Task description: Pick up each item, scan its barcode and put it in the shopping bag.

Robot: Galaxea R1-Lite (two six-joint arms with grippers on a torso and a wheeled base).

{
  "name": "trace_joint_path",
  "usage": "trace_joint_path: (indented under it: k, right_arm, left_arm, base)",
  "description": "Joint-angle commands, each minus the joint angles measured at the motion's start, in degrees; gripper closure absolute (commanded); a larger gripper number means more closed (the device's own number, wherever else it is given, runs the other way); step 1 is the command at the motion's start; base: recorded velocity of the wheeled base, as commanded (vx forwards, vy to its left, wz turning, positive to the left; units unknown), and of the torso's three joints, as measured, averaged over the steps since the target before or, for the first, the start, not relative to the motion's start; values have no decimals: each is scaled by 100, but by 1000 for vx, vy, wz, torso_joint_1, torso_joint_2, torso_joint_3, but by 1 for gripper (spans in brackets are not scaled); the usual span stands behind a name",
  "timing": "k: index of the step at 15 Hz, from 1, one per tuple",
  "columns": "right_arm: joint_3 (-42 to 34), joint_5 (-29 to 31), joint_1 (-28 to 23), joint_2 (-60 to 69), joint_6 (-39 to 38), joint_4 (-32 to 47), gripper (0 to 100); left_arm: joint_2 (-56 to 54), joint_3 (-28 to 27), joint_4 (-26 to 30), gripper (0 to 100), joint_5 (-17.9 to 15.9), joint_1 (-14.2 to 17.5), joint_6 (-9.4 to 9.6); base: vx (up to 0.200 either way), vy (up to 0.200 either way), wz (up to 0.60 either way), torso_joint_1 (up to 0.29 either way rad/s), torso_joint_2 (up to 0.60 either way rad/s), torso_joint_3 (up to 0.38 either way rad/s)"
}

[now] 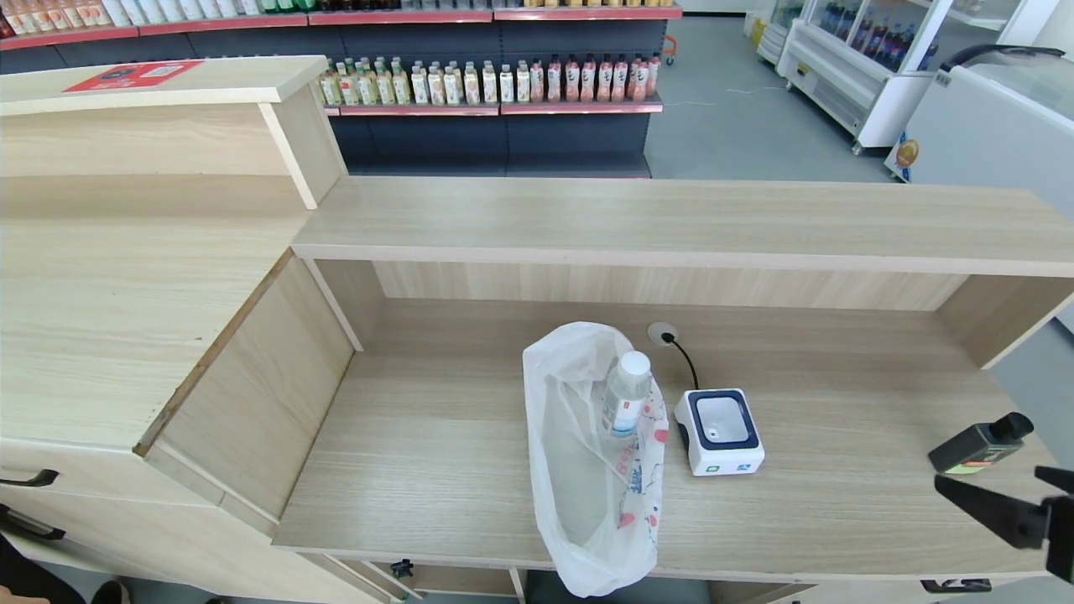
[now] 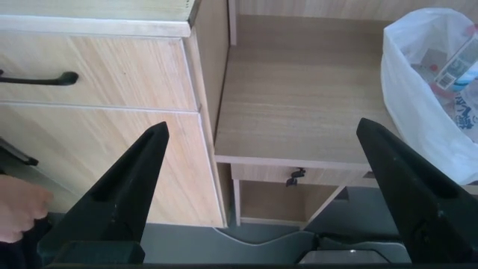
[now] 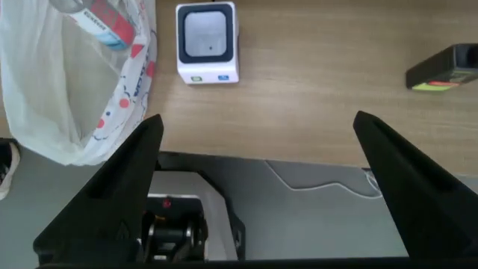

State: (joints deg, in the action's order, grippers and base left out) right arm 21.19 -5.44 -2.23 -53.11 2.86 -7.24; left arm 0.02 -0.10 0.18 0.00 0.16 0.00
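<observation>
Both jaws gape empty; bottle [image 1: 628,390] in shopping bag [image 1: 587,545], label [image 1: 622,413] unreadable.

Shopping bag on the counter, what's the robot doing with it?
It's checking out groceries. A clear bottle sits in the white shopping bag, next to the scanner. A dark bottle stands at the right end of the counter, not yet picked up. Both arms' jaws stand open and empty.
</observation>
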Motion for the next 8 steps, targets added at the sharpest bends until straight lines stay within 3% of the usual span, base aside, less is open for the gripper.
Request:
trace_joint_path:
  k: [1,5,8]
  right_arm:
    - [-71,34,-58,1233,-5,671,0]
    - [-97,43,-58,1277,4,803,0]
    - [-176,113,-58,1295,4,803,0]
  left_arm:
    - [-2,1,-1,0,0,2,0]
    - [-2,1,-1,0,0,2,9]
    - [-2,1,-1,0,9,2,9]
  base:
    - [0,-200,0,-2,-2,2]
    - [0,-200,0,4,-3,6]
    - [-200,-200,0,1,1,4]
